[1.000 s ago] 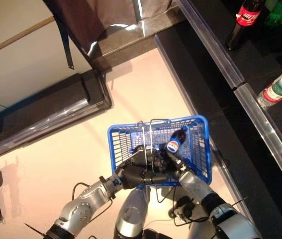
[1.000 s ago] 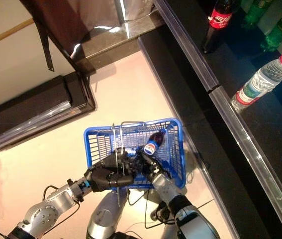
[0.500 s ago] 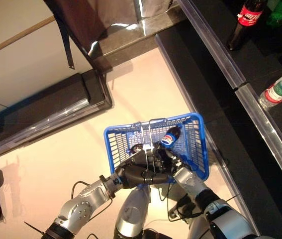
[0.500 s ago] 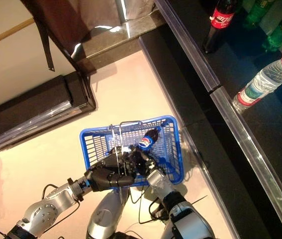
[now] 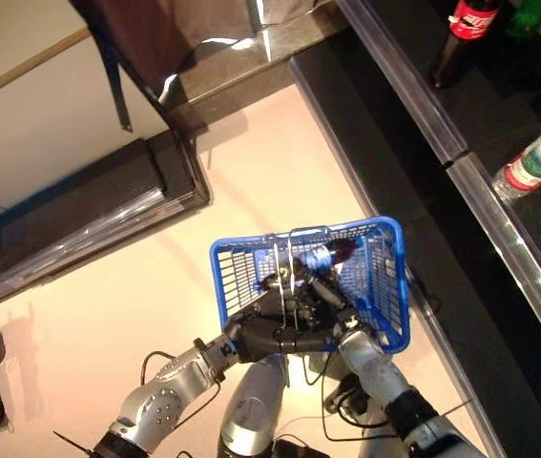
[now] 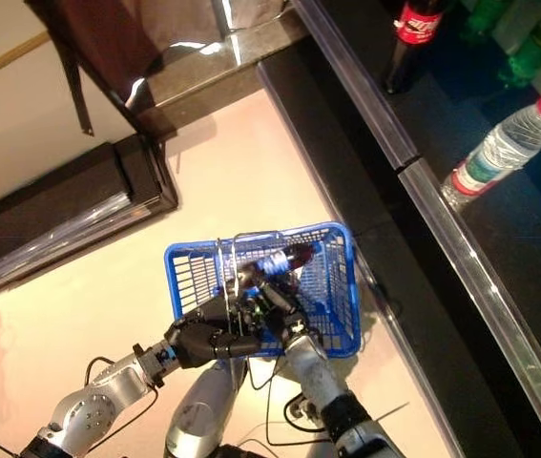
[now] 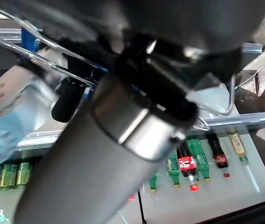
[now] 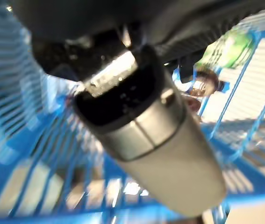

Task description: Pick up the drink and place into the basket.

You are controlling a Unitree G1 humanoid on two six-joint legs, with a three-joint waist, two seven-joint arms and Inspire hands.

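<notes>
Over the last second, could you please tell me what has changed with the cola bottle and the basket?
The cola bottle has tipped over: it stood more upright above the right hand and now lies nearly flat, low inside the blue basket. Whether the right hand has let it go cannot be told. The left hand still grips the wire handle, and the bottles on the dark shelf have not been touched.
</notes>
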